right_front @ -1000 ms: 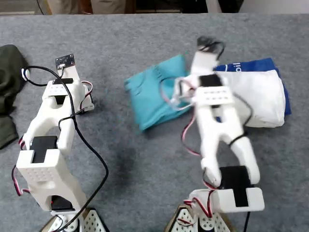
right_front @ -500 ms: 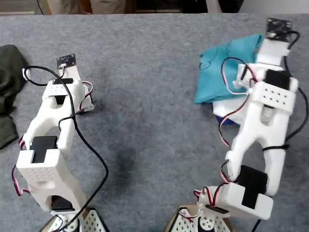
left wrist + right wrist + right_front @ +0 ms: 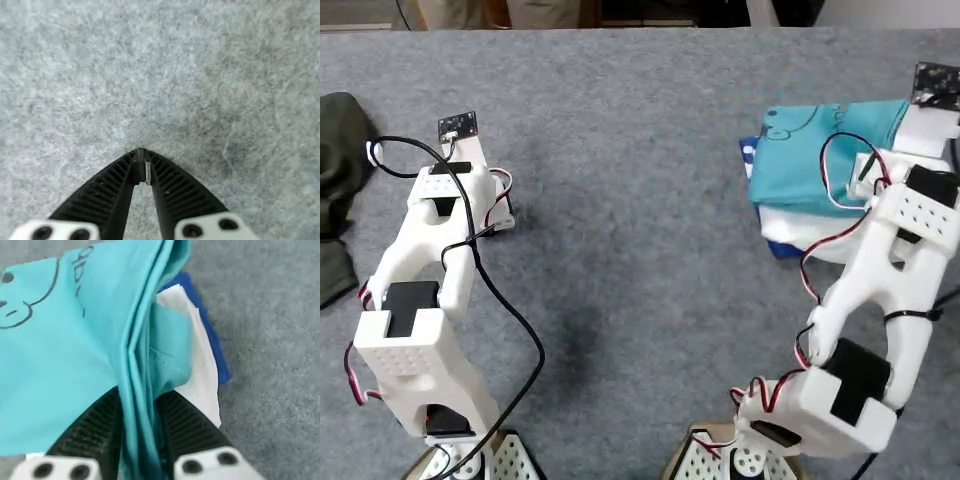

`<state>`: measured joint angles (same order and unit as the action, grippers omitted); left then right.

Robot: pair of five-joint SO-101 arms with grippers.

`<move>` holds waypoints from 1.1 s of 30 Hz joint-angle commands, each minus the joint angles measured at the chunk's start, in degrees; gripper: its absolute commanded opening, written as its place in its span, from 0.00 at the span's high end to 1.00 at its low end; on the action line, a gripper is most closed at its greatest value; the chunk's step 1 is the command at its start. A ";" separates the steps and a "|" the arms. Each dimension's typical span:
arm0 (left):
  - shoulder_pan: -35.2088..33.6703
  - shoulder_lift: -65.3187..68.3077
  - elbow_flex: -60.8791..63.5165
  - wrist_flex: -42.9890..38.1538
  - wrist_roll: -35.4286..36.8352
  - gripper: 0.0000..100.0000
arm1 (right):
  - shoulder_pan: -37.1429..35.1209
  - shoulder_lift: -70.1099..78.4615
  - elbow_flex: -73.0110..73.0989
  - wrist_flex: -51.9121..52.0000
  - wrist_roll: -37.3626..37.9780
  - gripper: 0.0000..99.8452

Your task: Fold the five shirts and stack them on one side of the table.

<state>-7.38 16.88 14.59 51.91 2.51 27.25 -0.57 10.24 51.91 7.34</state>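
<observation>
A folded teal shirt [image 3: 820, 155] with a dark line drawing lies on top of a folded white shirt [image 3: 800, 232] and a blue shirt [image 3: 751, 152] at the table's right side. My right gripper [image 3: 142, 415] is shut on the teal shirt's [image 3: 75, 340] folded edge, and the white shirt [image 3: 200, 365] and blue shirt [image 3: 212, 347] peek out underneath. In the high view that arm stands over the pile's right edge. My left gripper [image 3: 141, 162] rests shut and empty on the bare grey felt at the left-middle of the table, under its arm [image 3: 445, 195]. A dark green shirt [image 3: 340, 170] lies crumpled at the far left edge.
Grey felt [image 3: 640, 250] covers the whole table. Both arm bases [image 3: 470, 450] stand at the near edge, with loose cables around the arms. The room behind the far edge shows furniture.
The right arm has carried the teal shirt from the table's middle to the right and set it on top of the white and blue pile. The left arm has not moved.
</observation>
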 commanded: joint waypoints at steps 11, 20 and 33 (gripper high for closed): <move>0.44 -1.54 -0.62 -0.62 -0.88 0.98 | -1.19 -6.81 -1.63 7.74 -2.90 0.45; -15.47 -4.62 -27.96 33.67 -2.81 0.96 | -6.46 -15.60 -1.19 15.91 -9.85 0.96; -43.43 8.92 -30.95 4.84 -6.86 0.74 | -22.81 -16.84 -1.19 20.22 -13.63 0.82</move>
<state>-49.14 19.96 -20.31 69.58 -3.82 7.38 -15.43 10.24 72.22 -3.21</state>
